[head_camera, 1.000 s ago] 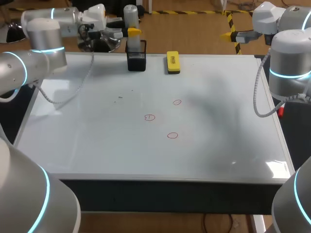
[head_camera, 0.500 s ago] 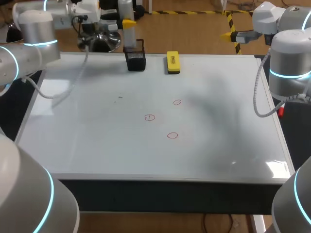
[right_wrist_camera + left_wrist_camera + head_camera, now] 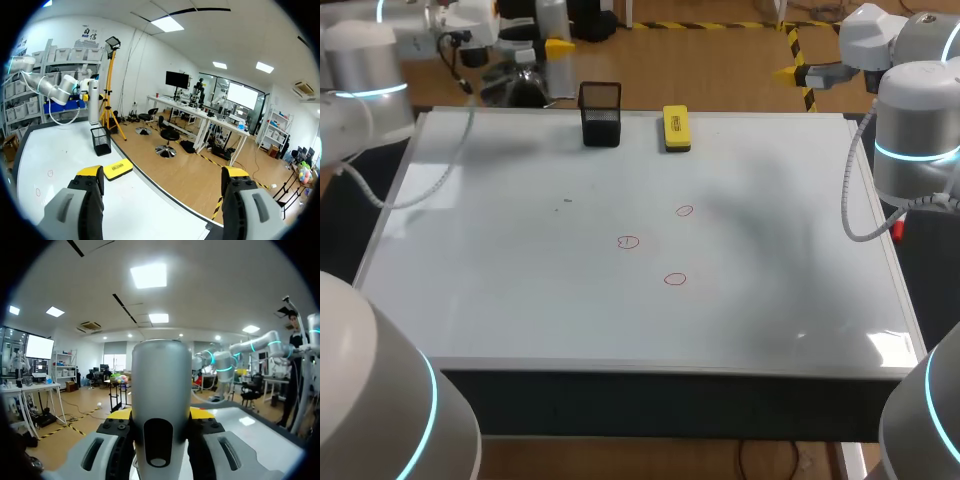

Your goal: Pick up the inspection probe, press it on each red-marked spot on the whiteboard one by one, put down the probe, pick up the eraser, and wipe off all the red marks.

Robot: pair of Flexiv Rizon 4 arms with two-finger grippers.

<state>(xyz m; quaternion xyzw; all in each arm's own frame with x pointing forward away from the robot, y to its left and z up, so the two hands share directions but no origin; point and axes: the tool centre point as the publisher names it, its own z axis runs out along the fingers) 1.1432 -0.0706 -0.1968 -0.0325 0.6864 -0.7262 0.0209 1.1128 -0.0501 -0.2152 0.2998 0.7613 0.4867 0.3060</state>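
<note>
The left jaws pinch the inspection probe from both sides, its grey barrel standing up between their yellow tips (it is held clear of the whiteboard, touching nothing else). The right jaws are spread wide. Ahead of them the yellow eraser lies on the board, and further ahead stands the black mesh cup. Three red marks sit well apart from both jaws.
</note>
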